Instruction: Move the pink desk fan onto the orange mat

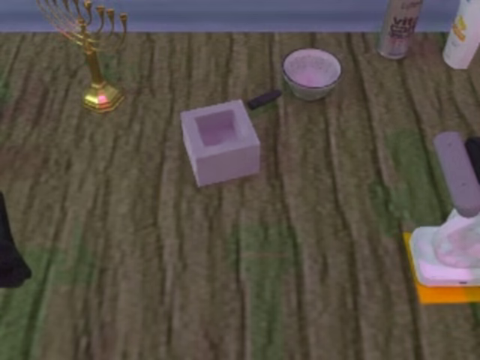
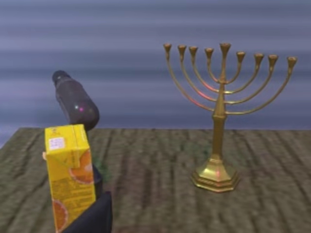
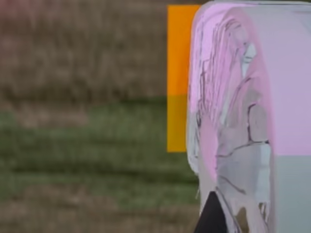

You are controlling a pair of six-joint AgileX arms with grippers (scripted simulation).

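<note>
Surroundings, top view: pink hollow cube (image 1: 220, 144) sits mid-surface, open side up. Just behind it lies a small dark handled object (image 1: 263, 99), and beside that a round bowl with pink lining (image 1: 310, 73). Brass menorah (image 1: 88, 45) stands at the far left corner. Two containers at the far right edge: a printed can (image 1: 400, 27) and a white bottle (image 1: 463, 33). None of these lie between the fan and the mat; all stand well apart from the right-hand corner where the work is.

Pink desk fan (image 1: 452, 251) is at the right edge of the surface, its base resting on the orange mat (image 1: 442, 291). Orange shows along the near side and left of the base. Right wrist view shows the fan's grille (image 3: 233, 111) very close, with a strip of the mat (image 3: 178, 77) behind it.

Right arm (image 1: 457, 171): grey link reaches down over the fan from the far side. Its fingers are hidden at the fan; cannot tell whether they are spread or closed on it.

Left arm (image 1: 9, 247): parked at the left edge. Only a dark tip (image 2: 92, 216) appears in its wrist view; finger state cannot be told. That view also shows a yellow juice carton (image 2: 69, 182), a dark bottle (image 2: 75, 103) behind it, and the menorah.

Room: wide bare wood-grain surface (image 1: 300, 262) in the near centre. Fan and mat sit hard against the right frame edge.
</note>
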